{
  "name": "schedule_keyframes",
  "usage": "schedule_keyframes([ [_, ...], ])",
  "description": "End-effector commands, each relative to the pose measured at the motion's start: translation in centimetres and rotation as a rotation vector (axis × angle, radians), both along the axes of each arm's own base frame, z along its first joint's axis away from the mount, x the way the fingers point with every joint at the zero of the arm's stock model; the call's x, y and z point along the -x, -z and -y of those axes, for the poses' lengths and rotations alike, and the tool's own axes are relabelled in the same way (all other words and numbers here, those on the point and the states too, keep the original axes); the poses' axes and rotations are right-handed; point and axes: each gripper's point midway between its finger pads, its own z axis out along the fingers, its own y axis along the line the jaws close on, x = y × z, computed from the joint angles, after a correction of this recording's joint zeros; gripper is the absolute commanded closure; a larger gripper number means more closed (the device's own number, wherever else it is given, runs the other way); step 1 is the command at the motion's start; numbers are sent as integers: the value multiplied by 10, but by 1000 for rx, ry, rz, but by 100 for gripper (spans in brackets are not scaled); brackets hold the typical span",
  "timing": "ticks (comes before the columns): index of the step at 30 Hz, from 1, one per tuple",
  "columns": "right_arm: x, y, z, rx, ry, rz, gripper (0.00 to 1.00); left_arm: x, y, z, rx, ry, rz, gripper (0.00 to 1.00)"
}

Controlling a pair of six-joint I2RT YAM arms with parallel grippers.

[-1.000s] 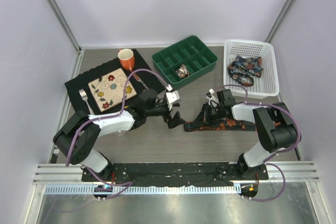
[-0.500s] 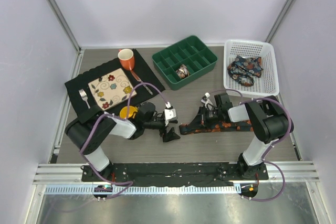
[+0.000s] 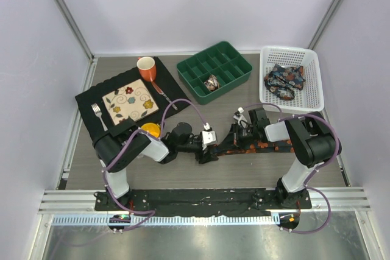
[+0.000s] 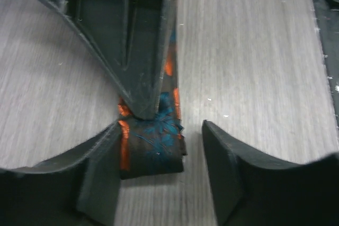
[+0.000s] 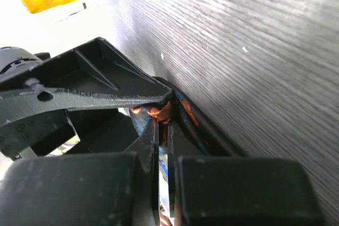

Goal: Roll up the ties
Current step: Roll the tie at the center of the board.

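Nearest us: left gripper down on the table, jaws part-spread, straddling the end of the flat tie, nothing gripped yet. Just beyond, right gripper is pinched tight on that same tie, close to the end. The tie runs off to the right, lying flat, no coil started as far as I can see.

Further back, one rolled tie is already sat in a compartment of the green tray. Far right, loose ties are bundled in the white basket. My read: one done, one just starting, the rest waiting, so early days.

Views: overhead cam gives the layout, but both grippers are a black blur there. Left wrist cam shows one finger touching the tie's edge and the other standing clear w/ bare wood btwn. Right wrist cam alone shows orange fabric nipped at the fingertips.
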Motion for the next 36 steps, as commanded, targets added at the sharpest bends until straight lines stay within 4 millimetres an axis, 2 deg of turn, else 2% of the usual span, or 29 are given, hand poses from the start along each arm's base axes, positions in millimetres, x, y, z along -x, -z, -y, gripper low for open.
schedule_keyframes([
  [1,17,61,35,304,36,-25,99,-13,-1,0,-17,-40,117,44],
  [2,17,60,34,299,33,-21,99,-10,6,-6,-57,-42,108,54],
  [3,16,58,33,292,33,-19,97,-12,4,-9,-70,-51,127,59],
  [5,16,53,31,280,33,-25,92,-7,13,-21,-125,-35,137,70],
  [6,11,45,29,270,40,0,90,-5,12,-23,-130,-32,143,73],
  [9,8,26,28,255,61,20,74,-1,25,-34,-196,-22,134,80],
  [14,8,3,24,214,62,42,72,2,32,-38,-245,-15,141,80],
  [20,4,-3,15,175,49,42,72,4,37,-35,-263,4,136,80],
  [29,-10,-36,2,90,38,122,60,7,40,-35,-280,30,130,78],
  [32,-9,-37,-5,80,14,145,57,11,44,-35,-289,52,118,78],
  [36,-4,-26,-11,109,-31,134,57,12,47,-35,-301,67,106,78],
])
